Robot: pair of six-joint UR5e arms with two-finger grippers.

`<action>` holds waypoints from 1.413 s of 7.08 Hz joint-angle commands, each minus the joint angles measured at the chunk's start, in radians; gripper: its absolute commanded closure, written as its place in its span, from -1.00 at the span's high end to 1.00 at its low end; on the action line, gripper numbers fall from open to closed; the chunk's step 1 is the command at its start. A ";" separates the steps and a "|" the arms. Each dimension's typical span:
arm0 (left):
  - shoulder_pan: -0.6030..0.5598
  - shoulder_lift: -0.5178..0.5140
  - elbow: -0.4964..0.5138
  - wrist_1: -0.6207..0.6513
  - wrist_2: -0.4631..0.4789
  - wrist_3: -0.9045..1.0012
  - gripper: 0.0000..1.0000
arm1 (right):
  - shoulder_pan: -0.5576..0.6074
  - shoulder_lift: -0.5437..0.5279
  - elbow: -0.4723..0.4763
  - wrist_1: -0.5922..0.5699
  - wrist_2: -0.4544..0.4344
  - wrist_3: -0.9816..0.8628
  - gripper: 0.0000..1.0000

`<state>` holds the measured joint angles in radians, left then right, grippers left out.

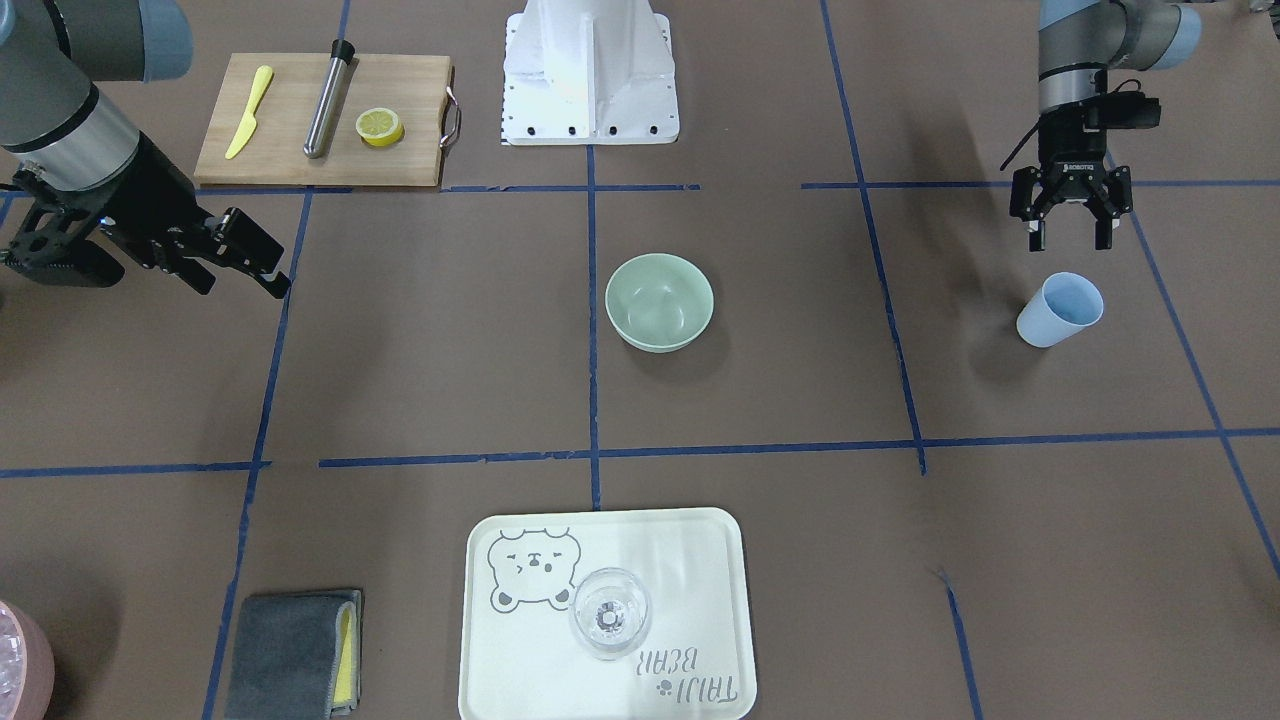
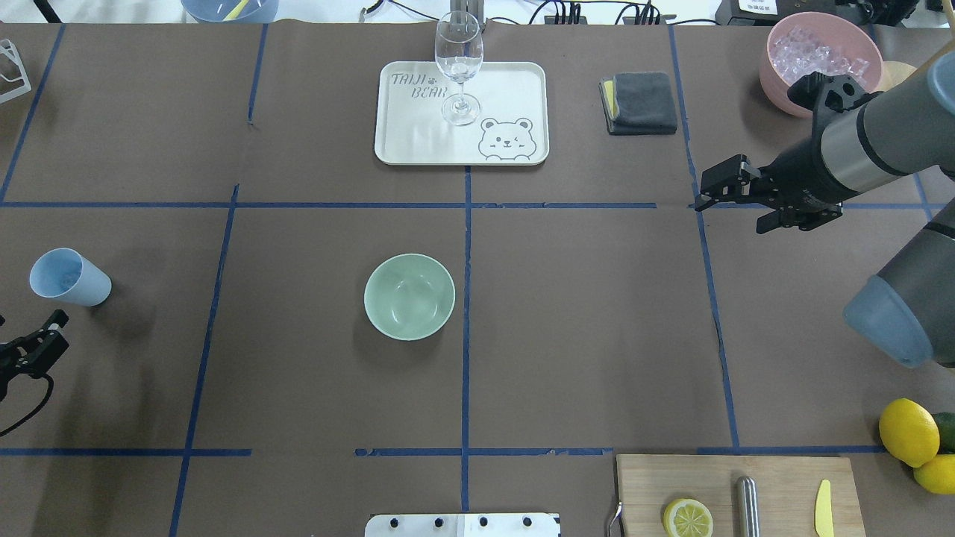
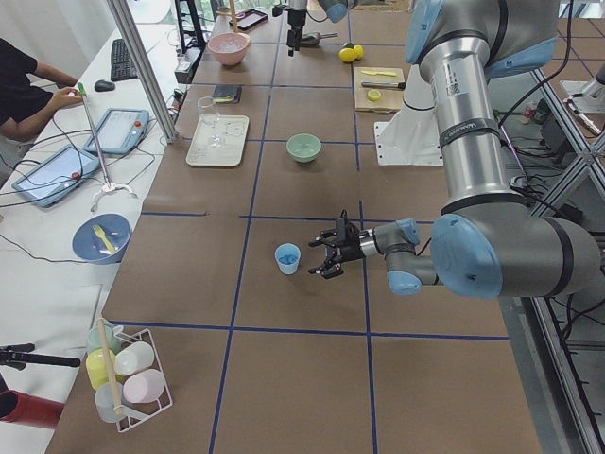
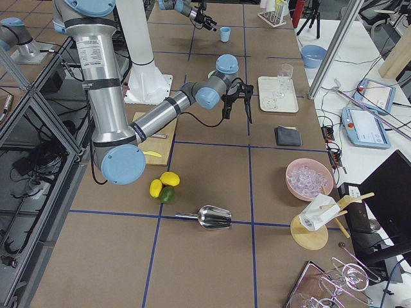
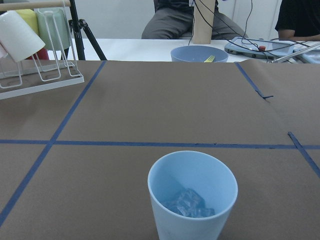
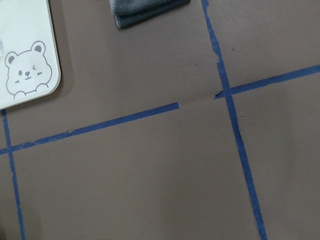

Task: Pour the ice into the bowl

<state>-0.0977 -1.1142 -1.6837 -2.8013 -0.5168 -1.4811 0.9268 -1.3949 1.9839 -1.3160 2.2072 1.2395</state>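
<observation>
The pale sage-green bowl [image 1: 659, 300] stands empty at the table's middle; it also shows in the overhead view [image 2: 409, 296]. A light blue cup [image 1: 1060, 310] stands upright near the table's end on my left. It holds a few clear ice cubes [image 5: 189, 204]. My left gripper [image 1: 1070, 235] is open and empty, just short of the cup [image 2: 69, 277] on the robot's side. My right gripper [image 2: 735, 203] is open and empty. It hovers over bare table between the bowl and a pink container [image 2: 821, 60] filled with more ice.
A white bear tray [image 2: 515, 89] with a clear wine glass [image 2: 458, 63] stands beyond the bowl. A grey cloth [image 2: 640, 102] lies beside it. A cutting board [image 1: 320, 120] holds a lemon half, a yellow knife and a metal rod. Lemons [image 2: 909, 432] lie nearby.
</observation>
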 commanded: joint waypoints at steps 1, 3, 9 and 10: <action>0.009 -0.094 0.086 0.002 0.075 0.005 0.99 | 0.000 0.004 -0.004 0.000 -0.003 0.000 1.00; 0.009 -0.162 0.162 0.000 0.075 0.056 0.98 | 0.007 0.004 -0.004 -0.003 -0.003 0.000 1.00; -0.048 -0.191 0.225 -0.007 0.069 0.132 1.00 | 0.009 0.008 -0.005 -0.005 -0.003 0.000 1.00; -0.059 -0.206 0.228 -0.006 0.066 0.136 1.00 | 0.009 0.008 -0.005 -0.006 -0.003 0.000 1.00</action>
<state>-0.1388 -1.3078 -1.4647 -2.8073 -0.4481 -1.3618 0.9363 -1.3870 1.9795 -1.3207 2.2043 1.2394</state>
